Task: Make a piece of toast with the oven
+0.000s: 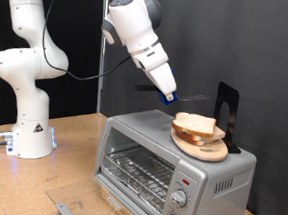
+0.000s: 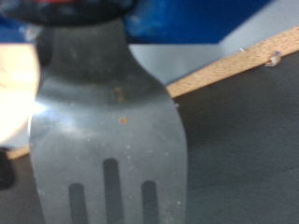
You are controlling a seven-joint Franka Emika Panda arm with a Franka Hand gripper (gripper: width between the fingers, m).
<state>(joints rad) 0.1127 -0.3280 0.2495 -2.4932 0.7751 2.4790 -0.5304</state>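
The silver toaster oven (image 1: pixel 175 162) stands on the wooden table with its glass door (image 1: pixel 137 169) open and the wire rack showing inside. Two stacked slices of bread lie on a round wooden plate (image 1: pixel 203 149) on top of the oven. My gripper (image 1: pixel 168 91) hangs above the oven top, just to the exterior view's left of the bread. It is shut on a spatula, whose thin shaft (image 1: pixel 195 96) reaches over the bread. In the wrist view the grey slotted spatula blade (image 2: pixel 107 131) fills much of the picture and hides part of the fingers.
A black upright slab (image 1: pixel 226 109) stands at the back of the oven top, behind the plate. Two round knobs (image 1: pixel 177 199) and a red mark (image 1: pixel 186 181) sit on the oven's front. The robot base (image 1: pixel 29 139) stands at the exterior view's left.
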